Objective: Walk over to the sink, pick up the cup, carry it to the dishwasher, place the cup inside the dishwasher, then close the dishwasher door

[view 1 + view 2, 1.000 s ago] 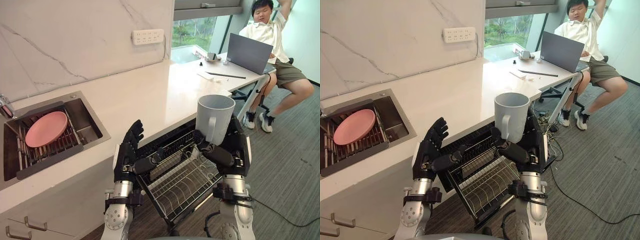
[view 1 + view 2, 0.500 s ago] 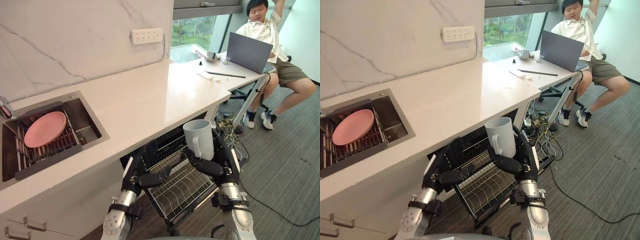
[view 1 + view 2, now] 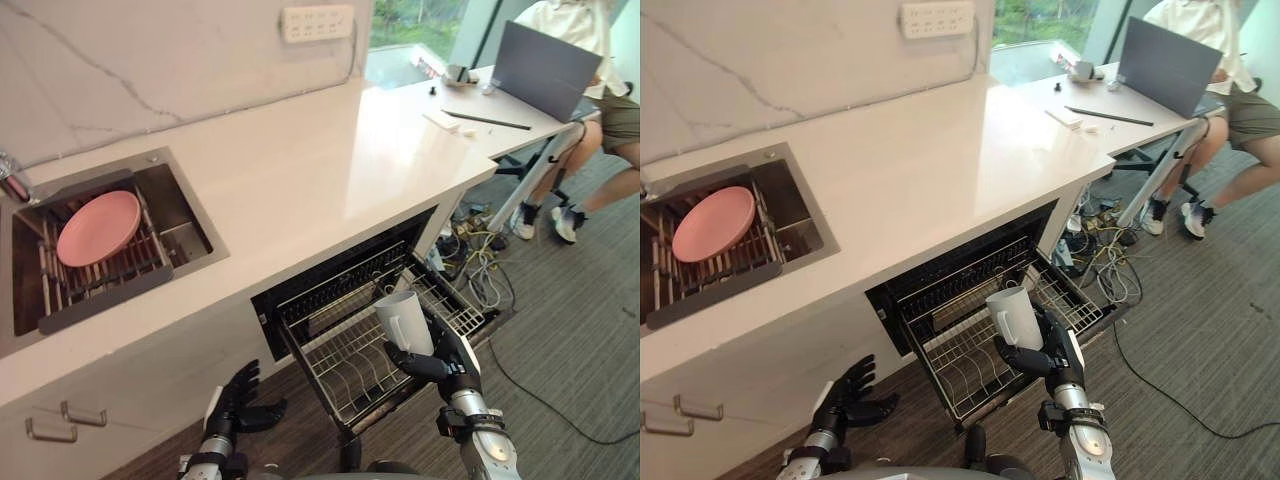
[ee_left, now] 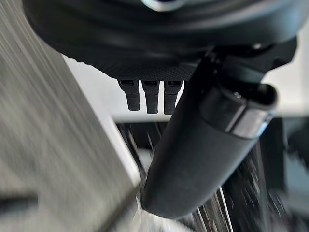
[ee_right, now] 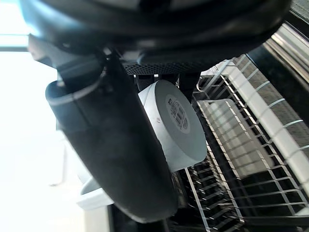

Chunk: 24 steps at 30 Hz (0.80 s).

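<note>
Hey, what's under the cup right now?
The pulled-out dishwasher rack lies below the cup, held by the right robot hand. The wires directly beneath are covered by them.

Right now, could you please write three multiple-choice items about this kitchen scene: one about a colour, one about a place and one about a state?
1. What colour is the plate in the sink?
A. pink
B. blue
C. green

2. Where is the cup?
A. in the sink
B. over the pulled-out dishwasher rack
C. on the plate

3. How is the left hand?
A. shut on the cup
B. open, holding nothing
C. shut on the plate

Answers:
1 A: it shows pink against the sink's dark grid.
2 B: the right hand grips it above the rack's wires.
3 B: its fingers are spread with nothing in them.
</note>
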Motion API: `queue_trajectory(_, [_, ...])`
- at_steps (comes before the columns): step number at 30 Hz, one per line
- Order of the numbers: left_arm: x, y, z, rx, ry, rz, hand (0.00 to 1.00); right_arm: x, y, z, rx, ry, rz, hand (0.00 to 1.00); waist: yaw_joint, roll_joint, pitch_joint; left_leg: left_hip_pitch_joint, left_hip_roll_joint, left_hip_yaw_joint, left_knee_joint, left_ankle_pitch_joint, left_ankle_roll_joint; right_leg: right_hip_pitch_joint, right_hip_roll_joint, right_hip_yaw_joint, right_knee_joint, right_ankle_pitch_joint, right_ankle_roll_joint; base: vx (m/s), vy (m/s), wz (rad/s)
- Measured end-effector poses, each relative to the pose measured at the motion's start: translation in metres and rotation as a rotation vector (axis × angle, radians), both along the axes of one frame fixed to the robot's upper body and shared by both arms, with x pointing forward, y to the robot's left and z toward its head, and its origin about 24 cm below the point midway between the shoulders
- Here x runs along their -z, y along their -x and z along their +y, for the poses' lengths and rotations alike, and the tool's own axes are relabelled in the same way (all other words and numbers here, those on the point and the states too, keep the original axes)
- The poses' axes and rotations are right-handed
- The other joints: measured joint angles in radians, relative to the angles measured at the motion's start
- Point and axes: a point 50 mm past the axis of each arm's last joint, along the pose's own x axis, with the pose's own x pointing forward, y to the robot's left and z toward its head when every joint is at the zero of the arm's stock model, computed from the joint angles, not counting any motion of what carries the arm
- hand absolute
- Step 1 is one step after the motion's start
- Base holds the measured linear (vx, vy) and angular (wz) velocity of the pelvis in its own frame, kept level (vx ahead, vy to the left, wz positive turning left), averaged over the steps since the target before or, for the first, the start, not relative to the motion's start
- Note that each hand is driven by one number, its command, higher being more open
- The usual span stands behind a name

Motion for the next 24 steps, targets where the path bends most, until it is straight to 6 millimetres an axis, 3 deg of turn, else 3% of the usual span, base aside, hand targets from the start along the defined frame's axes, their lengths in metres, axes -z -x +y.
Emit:
queue_trajectory(5, [-0.017,-0.032,0.026,-0.193,-0.108,-0.09,0.9,-0.019,-0.047,0.002,-0.026,0.058,-0.067,0.3,0.039,-0.017,0.112,-0.129,-0.007,-0.041,0.081,-0.008,0.015,-0.076,-0.02,-0.029,0.0,0.028,0.008,-0.11,0.085,0.18])
queue_trajectory(14, [-0.035,-0.071,0.03,-0.291,-0.067,-0.176,0.9,-0.046,-0.104,0.005,-0.022,0.123,-0.076,0.3,0.079,-0.066,0.237,-0.263,-0.034,-0.1,0.136,0.004,0.044,-0.16,-0.045,-0.077,0.0,0.065,0.001,-0.04,0.099,0.19])
queue_trajectory(15, [-0.037,-0.076,0.029,-0.293,-0.056,-0.184,0.9,-0.05,-0.111,0.007,-0.035,0.133,-0.081,0.9,0.082,-0.07,0.243,-0.279,-0.036,-0.107,0.142,0.005,0.046,-0.169,-0.048,-0.083,0.0,0.068,0.001,-0.18,0.366,0.27])
queue_trajectory(16, [-0.043,-0.09,0.025,-0.296,-0.036,-0.218,0.9,-0.07,-0.133,0.01,-0.069,0.157,-0.124,0.9,0.096,-0.082,0.276,-0.343,-0.049,-0.121,0.159,0.016,0.061,-0.218,-0.065,-0.094,0.0,0.087,0.002,-0.16,0.377,0.25])
queue_trajectory(21, [-0.044,-0.092,0.024,-0.293,-0.034,-0.221,0.9,-0.072,-0.136,0.01,-0.067,0.157,-0.123,0.9,0.094,-0.082,0.277,-0.348,-0.053,-0.122,0.161,0.016,0.063,-0.221,-0.065,-0.095,0.0,0.088,0.001,-0.01,0.132,0.04])
queue_trajectory(24, [-0.049,-0.105,0.011,-0.282,0.011,-0.252,0.9,-0.089,-0.135,0.007,-0.01,0.094,-0.212,0.9,0.075,-0.081,0.277,-0.345,-0.068,-0.147,0.114,0.042,0.066,-0.223,-0.077,-0.119,0.001,0.08,0.001,0.06,0.192,0.33])
